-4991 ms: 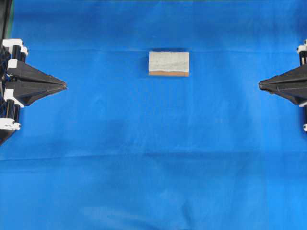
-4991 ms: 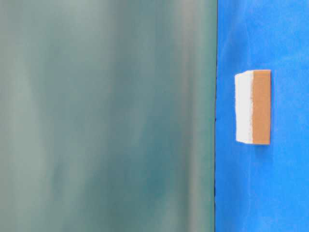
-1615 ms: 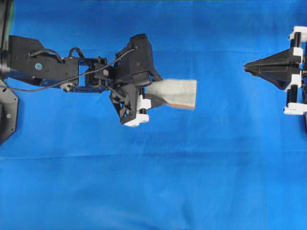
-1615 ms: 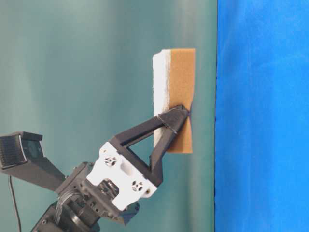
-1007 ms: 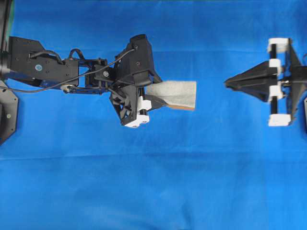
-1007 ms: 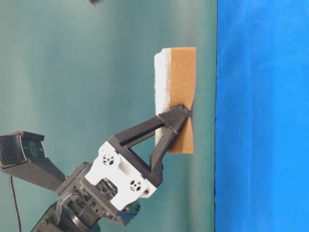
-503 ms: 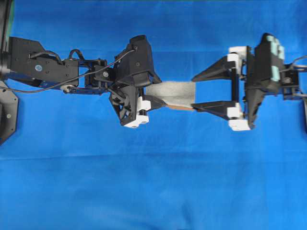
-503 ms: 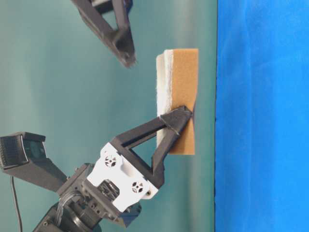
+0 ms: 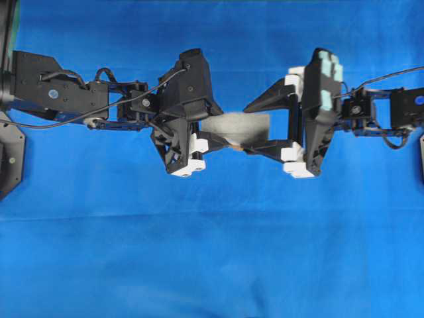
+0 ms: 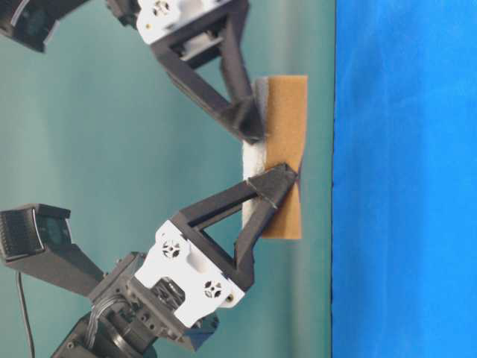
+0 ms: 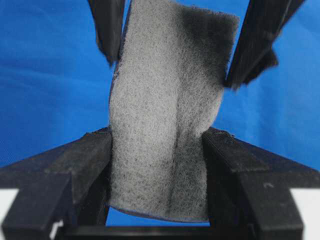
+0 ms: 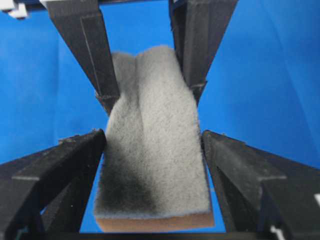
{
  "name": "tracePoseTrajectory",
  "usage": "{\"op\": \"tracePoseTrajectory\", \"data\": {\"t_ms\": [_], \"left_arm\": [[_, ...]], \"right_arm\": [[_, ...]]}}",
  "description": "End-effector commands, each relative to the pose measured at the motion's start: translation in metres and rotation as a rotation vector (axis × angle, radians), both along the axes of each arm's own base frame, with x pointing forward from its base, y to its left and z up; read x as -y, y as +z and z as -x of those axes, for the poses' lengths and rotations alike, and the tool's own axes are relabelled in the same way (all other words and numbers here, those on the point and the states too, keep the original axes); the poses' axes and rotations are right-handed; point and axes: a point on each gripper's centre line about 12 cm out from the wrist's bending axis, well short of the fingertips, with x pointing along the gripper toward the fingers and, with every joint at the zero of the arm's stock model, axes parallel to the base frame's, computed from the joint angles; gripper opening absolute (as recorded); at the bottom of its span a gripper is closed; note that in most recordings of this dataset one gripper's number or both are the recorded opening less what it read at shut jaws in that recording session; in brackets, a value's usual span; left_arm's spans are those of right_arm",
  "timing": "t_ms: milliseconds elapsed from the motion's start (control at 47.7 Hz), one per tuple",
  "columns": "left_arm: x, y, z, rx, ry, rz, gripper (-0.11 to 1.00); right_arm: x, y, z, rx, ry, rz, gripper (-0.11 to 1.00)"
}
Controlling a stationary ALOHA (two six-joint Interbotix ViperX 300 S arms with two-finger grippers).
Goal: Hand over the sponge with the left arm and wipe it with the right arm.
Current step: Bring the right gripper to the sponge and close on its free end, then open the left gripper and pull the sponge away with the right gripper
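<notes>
Since a moment ago, I see the right end effector (image 9: pixel 246 126) advanced, fingers apart, straddling the sponge (image 9: pixel 238 124), which the left end effector (image 9: pixel 207 130) clamps, long axis running left-right above the tabletop (image 9: pixel 212 252).

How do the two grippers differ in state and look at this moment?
The left gripper is shut on the sponge, pinching it so it buckles; the right gripper is open, its fingers flanking the sponge's free end. The right housing bears teal patches; the left is plain black. Both have pointed black fingers on white blocks.
</notes>
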Motion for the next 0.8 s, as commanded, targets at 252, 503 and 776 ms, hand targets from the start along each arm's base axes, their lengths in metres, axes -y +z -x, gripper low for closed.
{"op": "tracePoseTrajectory", "data": {"t_ms": [252,503,776], "left_arm": [[0.0,0.012,-0.0002,0.033,-0.002,-0.006,0.4],[0.0,0.0121,-0.0003,0.035,-0.008,-0.015,0.4],[-0.0001,0.0144,-0.0006,0.051,-0.01,-0.02,0.31]], "right_arm": [[0.0027,-0.0003,-0.0107,-0.009,-0.005,0.002,0.74],[0.0017,-0.0012,-0.0104,-0.023,0.017,0.036,0.61],[0.002,-0.0019,-0.009,-0.057,0.029,0.056,0.19]]}}
